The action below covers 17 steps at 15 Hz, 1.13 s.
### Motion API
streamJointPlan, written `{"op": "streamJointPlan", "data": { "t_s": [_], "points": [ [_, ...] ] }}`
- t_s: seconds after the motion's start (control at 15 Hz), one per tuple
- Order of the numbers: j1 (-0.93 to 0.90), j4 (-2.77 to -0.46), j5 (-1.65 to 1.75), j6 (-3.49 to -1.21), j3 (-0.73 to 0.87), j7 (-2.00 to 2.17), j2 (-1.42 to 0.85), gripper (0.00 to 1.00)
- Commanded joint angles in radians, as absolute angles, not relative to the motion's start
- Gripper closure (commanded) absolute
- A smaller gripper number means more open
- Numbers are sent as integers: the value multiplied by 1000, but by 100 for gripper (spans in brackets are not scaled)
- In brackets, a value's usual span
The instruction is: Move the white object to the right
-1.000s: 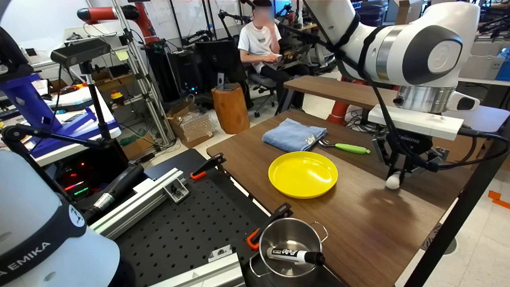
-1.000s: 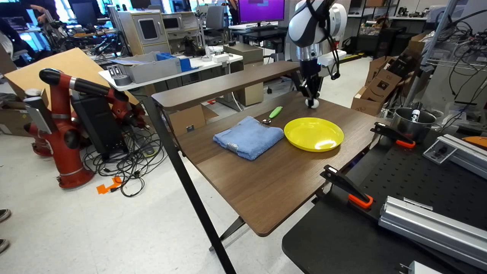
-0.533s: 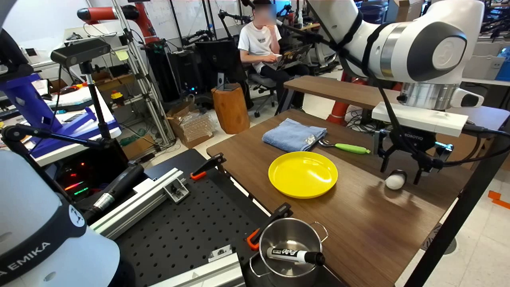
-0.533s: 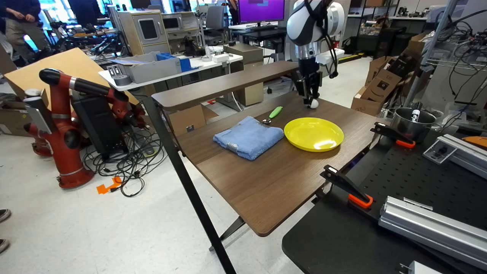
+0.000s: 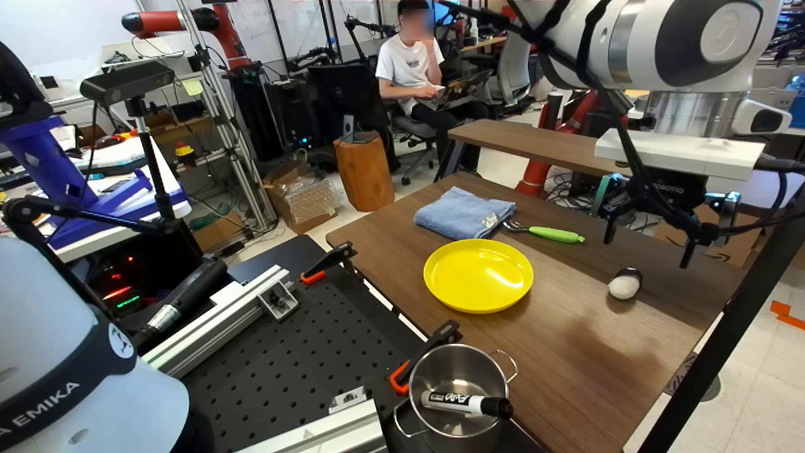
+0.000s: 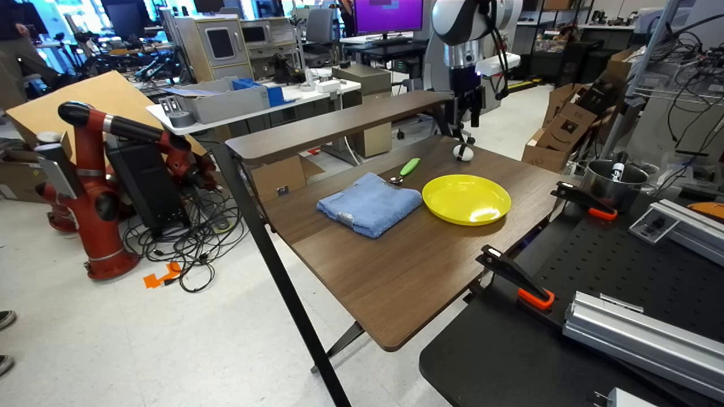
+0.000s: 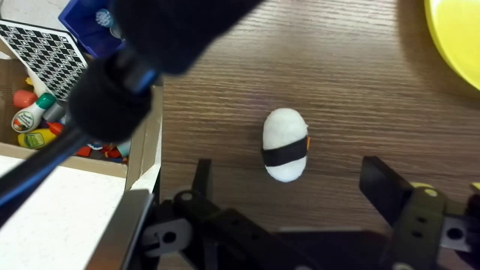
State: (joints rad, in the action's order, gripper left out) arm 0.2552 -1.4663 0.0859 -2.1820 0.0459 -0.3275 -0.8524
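The claw [image 5: 648, 248] has risen, spread wide and empty, clear of the white toy [image 7: 285, 137]. Release seems done; next, back away.

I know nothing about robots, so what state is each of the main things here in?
End effector: open, holding nothing.
White object: resting on the table, not gripped.
Yellow plate: face up.
Blue cloth: folded.
Green-handled utensil: lying beside the cloth.
Metal pot: lidless.
Marker: capped, leaning in the pot.
Laptop: open.
Purple-screened monitor: lit.
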Motion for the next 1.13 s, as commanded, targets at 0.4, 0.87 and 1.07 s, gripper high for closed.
{"op": "streamJointPlan", "data": {
  "t_s": [0.4,0.87,1.07],
  "points": [
    [252,-1651,69,-2180,50,-331,-682,0],
    [252,-1654,69,-2181,50,-331,-682,0],
    [252,-1654,69,-2181,50,-331,-682,0]
  ]
}}
